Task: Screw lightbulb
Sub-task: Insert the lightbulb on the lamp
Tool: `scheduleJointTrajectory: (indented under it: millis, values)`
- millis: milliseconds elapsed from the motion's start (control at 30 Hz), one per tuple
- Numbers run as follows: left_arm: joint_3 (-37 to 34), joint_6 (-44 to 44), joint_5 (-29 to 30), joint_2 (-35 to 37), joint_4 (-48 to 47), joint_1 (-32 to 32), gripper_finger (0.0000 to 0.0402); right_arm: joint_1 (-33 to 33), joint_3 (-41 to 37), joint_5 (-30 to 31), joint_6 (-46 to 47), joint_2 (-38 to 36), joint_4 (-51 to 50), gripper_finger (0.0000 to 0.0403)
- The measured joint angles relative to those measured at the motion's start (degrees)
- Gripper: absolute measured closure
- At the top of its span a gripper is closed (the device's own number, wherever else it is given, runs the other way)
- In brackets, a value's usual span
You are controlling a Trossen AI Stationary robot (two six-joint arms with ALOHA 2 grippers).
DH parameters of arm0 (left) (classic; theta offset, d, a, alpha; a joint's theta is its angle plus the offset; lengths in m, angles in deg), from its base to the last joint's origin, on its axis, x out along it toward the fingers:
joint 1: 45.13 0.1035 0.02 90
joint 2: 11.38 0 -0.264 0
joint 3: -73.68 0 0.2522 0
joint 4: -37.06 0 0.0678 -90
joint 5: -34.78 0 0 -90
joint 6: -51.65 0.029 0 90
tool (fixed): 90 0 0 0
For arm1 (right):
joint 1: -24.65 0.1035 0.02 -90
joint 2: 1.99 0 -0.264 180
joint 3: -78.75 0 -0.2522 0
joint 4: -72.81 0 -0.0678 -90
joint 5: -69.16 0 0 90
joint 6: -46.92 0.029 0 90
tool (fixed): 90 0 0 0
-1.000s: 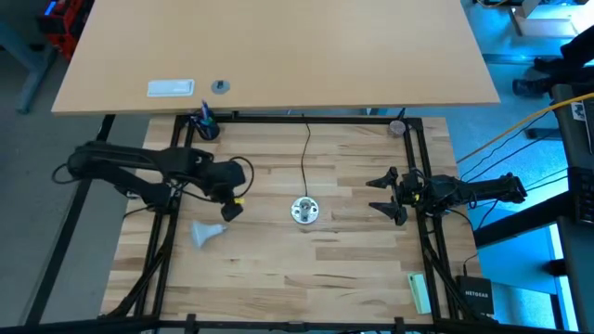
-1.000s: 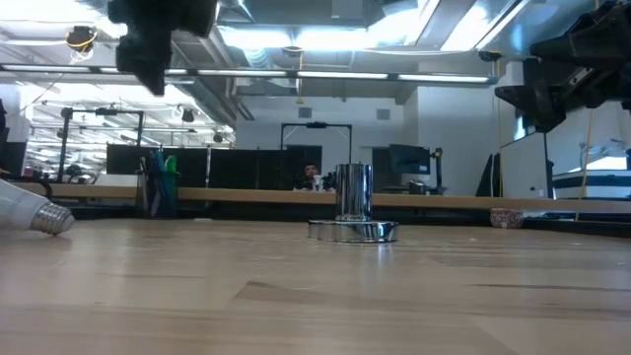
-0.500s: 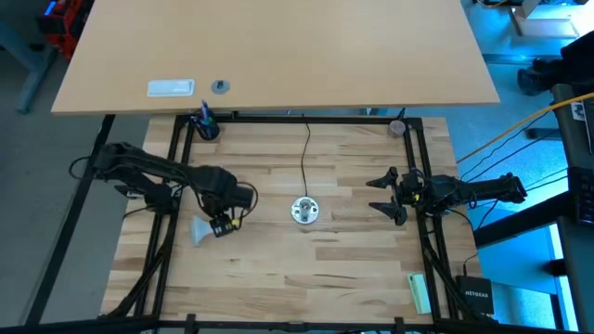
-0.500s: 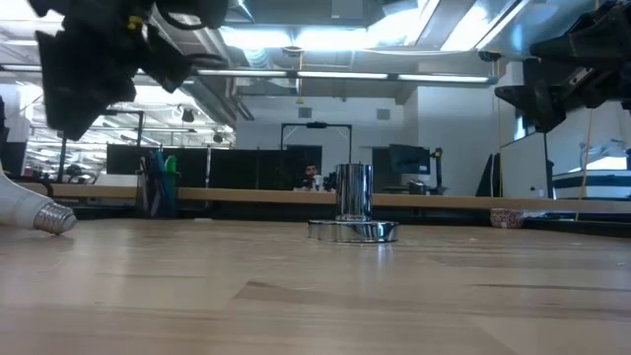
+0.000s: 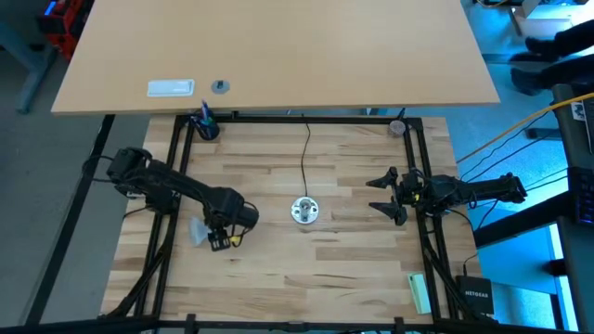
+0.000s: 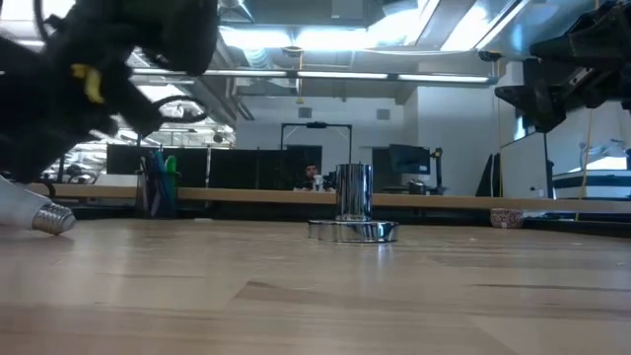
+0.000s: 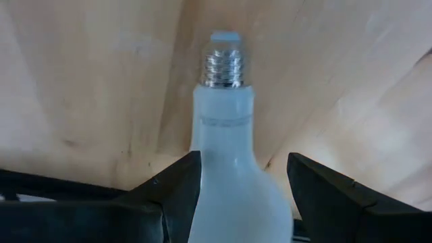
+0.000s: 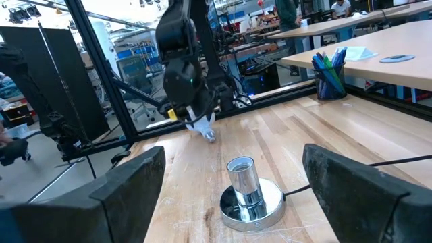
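The left end effector [image 5: 219, 239] hangs low over the lightbulb [image 5: 198, 230] near the left edge of the wooden worktop [image 5: 353, 269]. Its two fingers [image 7: 177, 185] are partly open, one on each side of the white globe, and not closed on it. The lightbulb [image 7: 226, 175] lies on its side on the boards, its grey screw base [image 7: 223, 62] pointing away from the wrist camera. From table height the base [image 6: 47, 219] shows at the far left of the worktop, with the dark arm just above it.

The silver socket [image 5: 304, 210] stands upright near the middle of the worktop, well apart from the bulb, and its thin black cord [image 5: 306, 153] runs toward the far edge. Bare boards lie between bulb and socket, and along the near edge.

The right end effector [image 5: 382, 194] waits near the right edge, fingers released and spread wide, well apart from the socket [image 8: 248, 192]. A cup of pens [image 5: 205, 124] stands at the far left corner, a small dish [image 5: 397, 126] at the far right corner, and a green object [image 5: 419, 291] near the near right corner. A black frame [image 5: 306, 118] borders the worktop.
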Motion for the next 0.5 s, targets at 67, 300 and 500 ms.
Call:
scheduleJointTrajectory:
  millis: [67,300,500]
  values:
    - [-1.5,-2.1,-0.1,0.1,1.2,-0.3,0.0192,0.0,0.0,0.0,0.0,0.0,0.0,0.0049]
    - [-6.3,-6.3,-0.3,0.1,7.0,-0.2,0.0192,0.0,0.0,0.0,0.0,0.0,0.0,0.0049]
    - [-6.3,-5.3,-0.5,0.4,8.6,-0.2,0.0192,0.0,0.0,0.0,0.0,0.0,0.0,0.0049]
